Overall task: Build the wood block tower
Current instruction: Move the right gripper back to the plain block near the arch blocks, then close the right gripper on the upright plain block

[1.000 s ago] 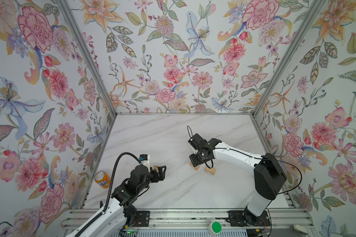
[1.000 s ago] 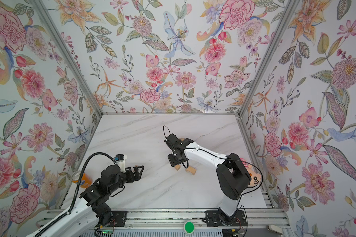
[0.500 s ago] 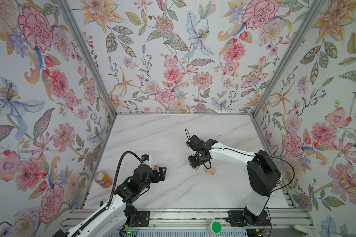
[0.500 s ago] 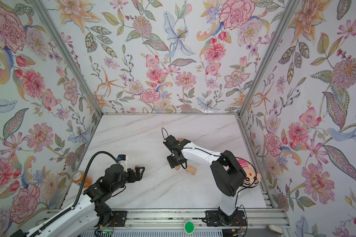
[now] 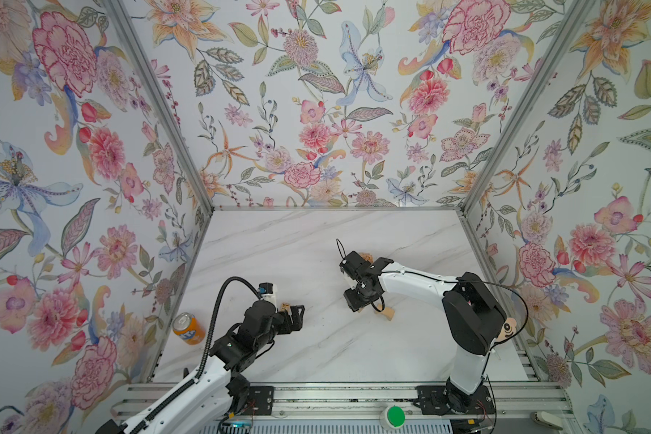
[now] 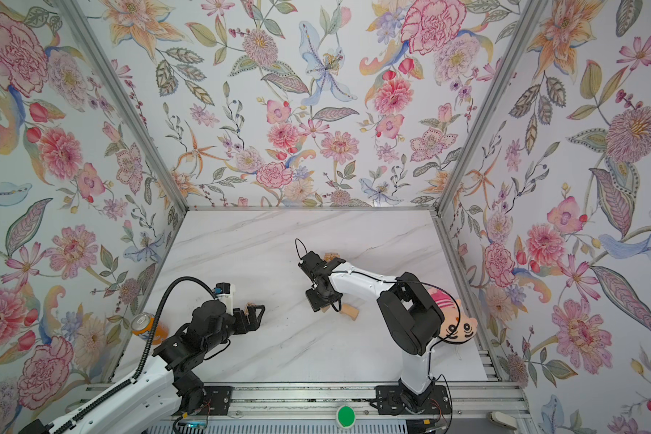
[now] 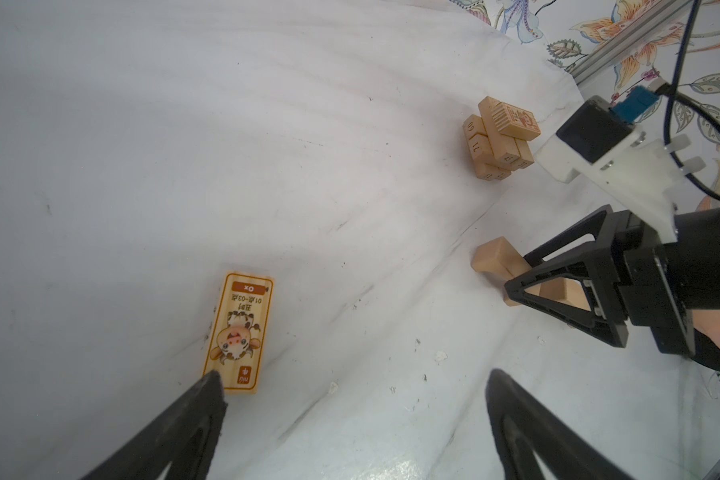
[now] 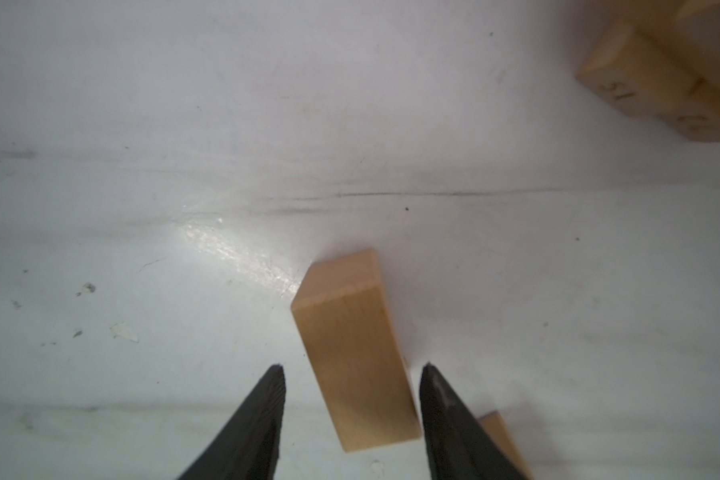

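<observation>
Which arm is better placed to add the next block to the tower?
Likely right. The right gripper straddles a plain block, jaws not yet closed on it, with the tower close by. The left gripper is open beside the printed block, farther from the tower.

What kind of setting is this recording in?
Probably a staged robot test booth, not a home: floral-print wall panels in silver metal framing, a white marble-look tabletop, and two white-and-black arms bolted to a grey front rail.
</observation>
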